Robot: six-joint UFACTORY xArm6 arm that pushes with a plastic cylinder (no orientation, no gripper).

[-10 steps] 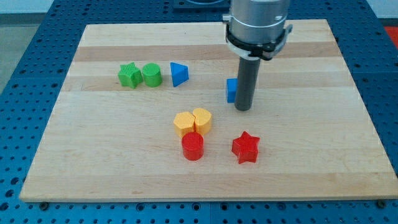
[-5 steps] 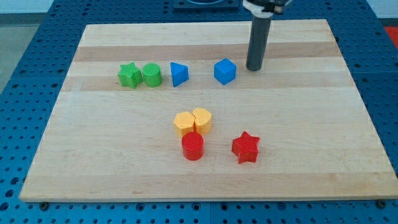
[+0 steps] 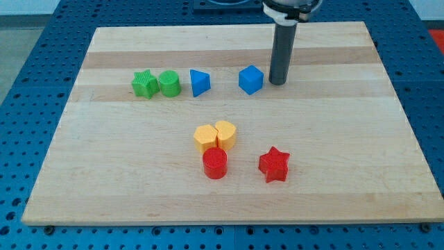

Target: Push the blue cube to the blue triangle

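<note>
The view's top edge is cutting off the arm above the dark rod (image 3: pixel 280 54), so only its lowest grey collar (image 3: pixel 291 8) is showing. The red cylinder (image 3: pixel 215 164) is overlapping the lower edges of the two yellow blocks (image 3: pixel 216 135), but their hexagon and heart shapes still show.

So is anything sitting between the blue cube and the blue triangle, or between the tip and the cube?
Nothing visible. My tip stands just to the view's right of the blue cube, and only bare board lies between the cube and the blue triangle to its left.
</note>
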